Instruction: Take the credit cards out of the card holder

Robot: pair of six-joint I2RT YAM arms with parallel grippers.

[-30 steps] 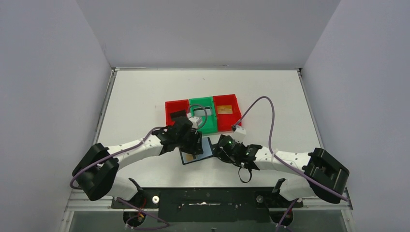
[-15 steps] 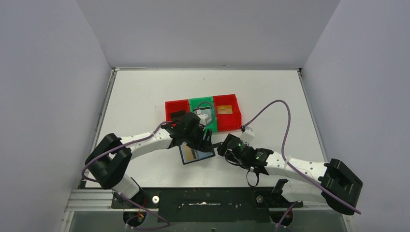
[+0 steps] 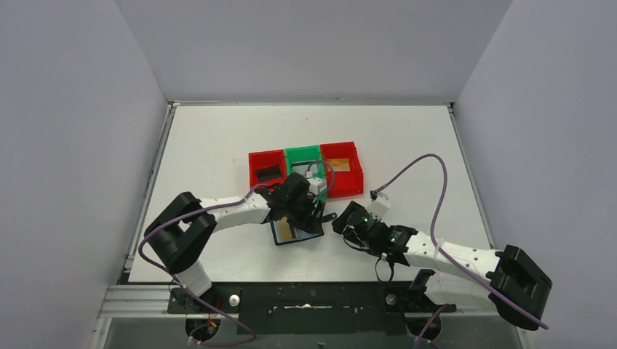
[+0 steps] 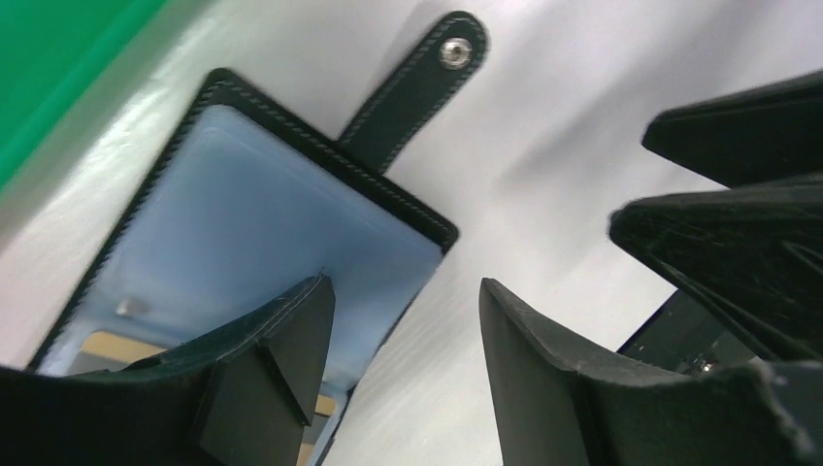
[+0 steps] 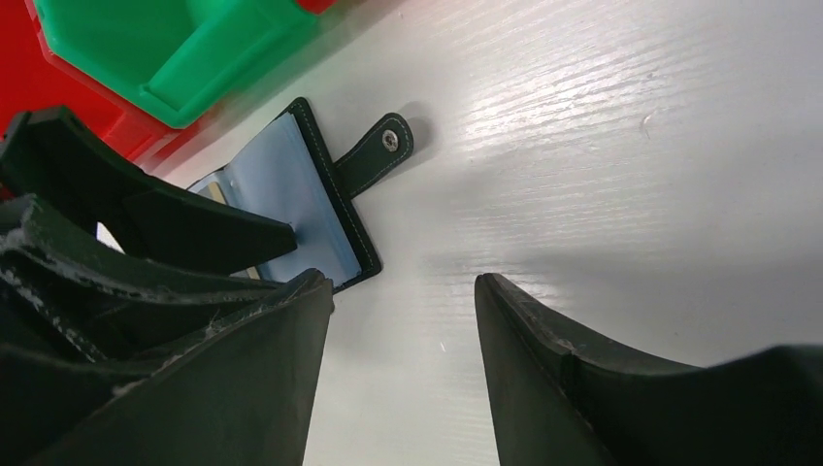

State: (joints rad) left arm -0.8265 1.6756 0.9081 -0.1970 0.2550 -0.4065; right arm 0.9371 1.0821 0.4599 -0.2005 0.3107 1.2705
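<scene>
While the card holder (image 3: 297, 231) lies open on the counter (image 3: 218, 145), just in front of the green bin (image 3: 304, 161), one hand stands over it and the other beside it, both with their fingers apart and nothing between them. The left hand (image 4: 403, 330) hangs directly above the blue-grey pocket panel. One finger overlaps the panel in the left wrist view, but whether it touches cannot be told. The right hand (image 5: 403, 359) is just beside the holder on the snap tab (image 5: 374, 150) side, over bare counter.

A gold-toned card (image 4: 107, 345) shows at the mouth of a pocket, so at least one card remains to be drawn. The red bin on the left (image 3: 267, 169) holds a flat black item and the red bin on the right (image 3: 342, 169) a flat orange one. Both are probably cards already removed.

Handling, as a judgement:
- The card is likely light, thin, stiff and slick, so a shallow pinch may slip off.
- The holder is likely soft and light, and may slide or lift with the card unless it is pinned.
- Take hold on the exposed edge of the card, one finger above and one below, and pull in line with the pocket.
- Pin the holder on its stitched border or tab, clear of the pocket mouth.
</scene>
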